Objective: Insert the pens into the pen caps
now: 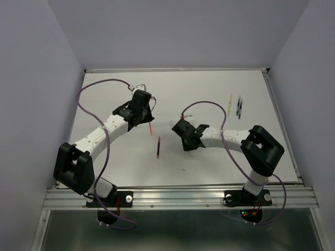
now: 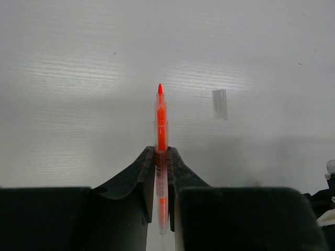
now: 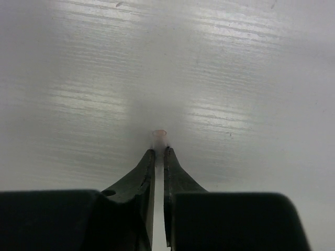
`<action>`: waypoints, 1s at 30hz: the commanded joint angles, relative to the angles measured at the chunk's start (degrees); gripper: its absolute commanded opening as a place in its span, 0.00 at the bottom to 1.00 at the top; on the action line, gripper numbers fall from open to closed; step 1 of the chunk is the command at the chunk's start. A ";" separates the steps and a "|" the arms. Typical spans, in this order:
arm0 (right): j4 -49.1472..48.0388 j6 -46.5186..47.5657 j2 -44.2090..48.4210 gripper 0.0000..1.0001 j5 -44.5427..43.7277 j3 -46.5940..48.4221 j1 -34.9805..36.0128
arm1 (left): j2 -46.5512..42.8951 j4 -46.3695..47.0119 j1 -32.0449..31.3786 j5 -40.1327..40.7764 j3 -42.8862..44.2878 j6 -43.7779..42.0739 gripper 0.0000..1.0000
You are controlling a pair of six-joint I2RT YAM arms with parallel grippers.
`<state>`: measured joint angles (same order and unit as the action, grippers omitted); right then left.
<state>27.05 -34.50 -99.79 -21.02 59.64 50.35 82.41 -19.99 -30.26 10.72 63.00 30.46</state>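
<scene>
Left pincer clamps slim orange-red pen; right pincer pinches tubular cap.

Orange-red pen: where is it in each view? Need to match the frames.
Top external: orange-red pen sits left of centre, sticking out of the left end effector toward the near edge.
Left wrist: orange-red pen at centre, tip pointing up the picture, clamped in the left end effector.
Right wrist: not in it; only the right end effector shut on a pale pen cap.
Shared landmark: the white table, seen in all three.
</scene>
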 commanded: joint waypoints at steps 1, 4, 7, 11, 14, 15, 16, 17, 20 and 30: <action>-0.05 2.50 -2.78 0.05 -1.32 -0.31 0.01 | -0.32 1.09 0.11 0.18 -1.04 -0.93 0.00; -4.87 9.60 -0.24 0.01 0.36 -2.32 0.01 | -0.32 1.18 0.11 -1.13 -1.48 -1.28 0.00; -14.19 22.78 4.41 0.01 0.37 -5.22 0.01 | -0.58 1.53 0.03 -4.21 -1.39 -2.50 0.00; -30.52 45.15 12.93 0.01 4.57 -12.41 -3.84 | -2.16 3.02 0.03 -13.76 -1.83 -4.70 0.00; -42.58 59.95 20.49 0.01 15.10 -16.82 -7.27 | -3.48 3.38 0.11 -23.53 -2.62 -6.72 0.00; -44.61 63.90 22.16 0.01 23.13 -19.62 -9.54 | -4.09 3.55 0.11 -27.99 -3.32 -7.42 0.00; -47.58 67.60 23.57 0.01 27.04 -20.95 -10.61 | -4.45 3.47 0.11 -31.08 -3.76 -8.21 0.00; -47.79 75.12 26.02 0.01 30.39 -21.75 -11.75 | -4.63 3.46 0.20 -33.81 -4.03 -9.96 0.00; -46.13 85.63 28.16 0.01 41.38 -22.02 -16.41 | -4.89 5.91 0.20 -46.63 -6.22 -12.44 0.00; -6.32 116.38 25.70 0.03 61.42 -2.78 -20.20 | 2.66 19.28 0.03 -82.59 -11.06 -12.70 0.00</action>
<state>7.88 65.65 -74.87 29.41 52.38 30.39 82.81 -6.37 -30.24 -56.25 51.55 19.86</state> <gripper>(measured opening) 0.130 0.226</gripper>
